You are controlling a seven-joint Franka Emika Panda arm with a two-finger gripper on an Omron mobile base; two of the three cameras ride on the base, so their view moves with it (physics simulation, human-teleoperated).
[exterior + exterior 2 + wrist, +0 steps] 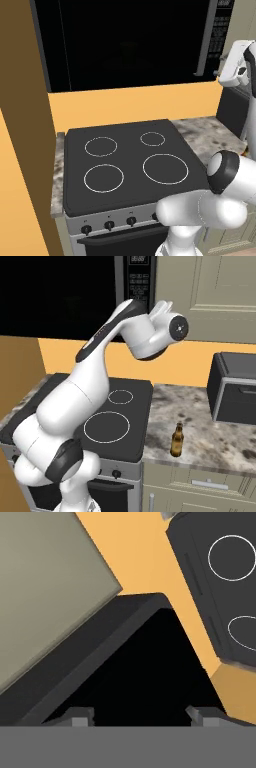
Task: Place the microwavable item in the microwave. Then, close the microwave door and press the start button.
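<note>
Gripper: in your hand view the gripper (137, 714) shows two small grey fingertips (80, 716) standing well apart, with nothing between them but black.
Ahead of the tips: the dark corner of the microwave (145, 662), its grey side edge running diagonally up to a point.
Beside that edge: a pale beige cabinet panel (45, 587) on one side, orange wall (135, 552) on the other.
Microwave: from your base cameras, one large black box mounted above the stove, with a keypad strip (138, 281) along its right edge.
Green cup: you cannot make it out; the microwave's front is too dark to read.
Arm pose: the arm rises from the base, bends up and forward, and the wrist (160, 331) sits high, just beside the keypad strip.
Stove: one black cooktop (130, 165) with four white burner rings; its front knobs sit below.
Counter: speckled stone (200, 426) to the right of the cooktop, with open surface near the front edge.
Bottle: one brown glass bottle (177, 440), upright near the counter's front edge.
Toaster oven: one dark grey box (235, 388) at the back right.
</note>
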